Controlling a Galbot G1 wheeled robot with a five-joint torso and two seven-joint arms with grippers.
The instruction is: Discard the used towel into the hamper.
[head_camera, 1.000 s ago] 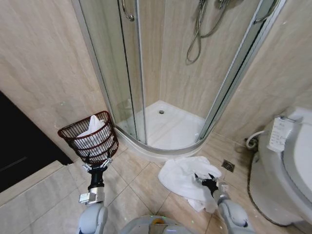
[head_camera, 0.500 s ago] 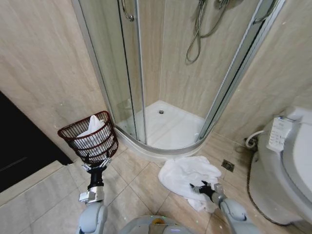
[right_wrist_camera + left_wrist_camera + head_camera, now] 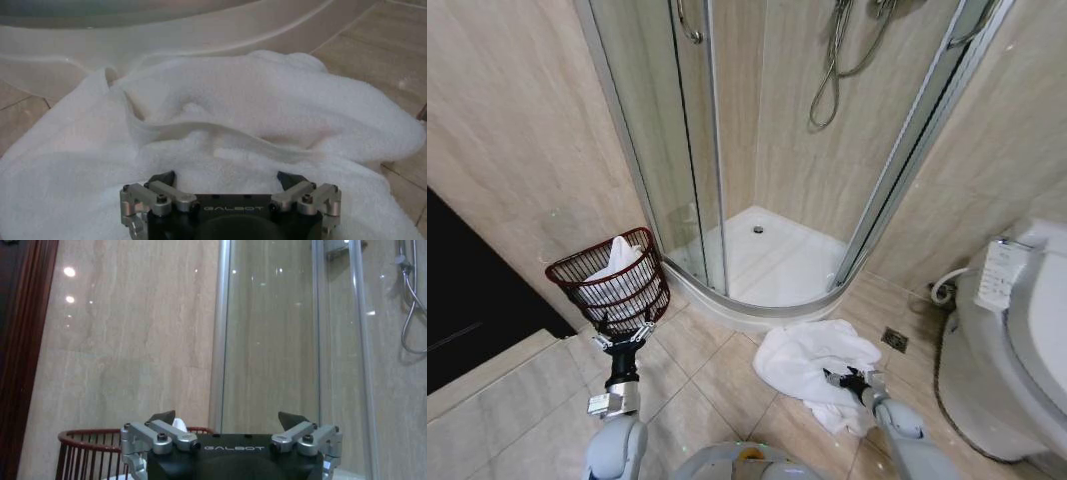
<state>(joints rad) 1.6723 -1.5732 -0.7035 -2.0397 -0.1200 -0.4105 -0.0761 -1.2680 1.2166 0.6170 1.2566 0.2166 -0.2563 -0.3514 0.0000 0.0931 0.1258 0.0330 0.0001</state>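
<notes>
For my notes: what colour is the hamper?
Dark reddish-brown hamper; the head view shows it best.

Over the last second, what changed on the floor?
The right gripper came down toward the white towel; its fingers are open, nothing grasped. Towel, hamper and left gripper, parked open beside the hamper, stayed put.

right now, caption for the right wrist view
Right gripper, fingers open, poised over the crumpled white towel on the tile floor.
</notes>
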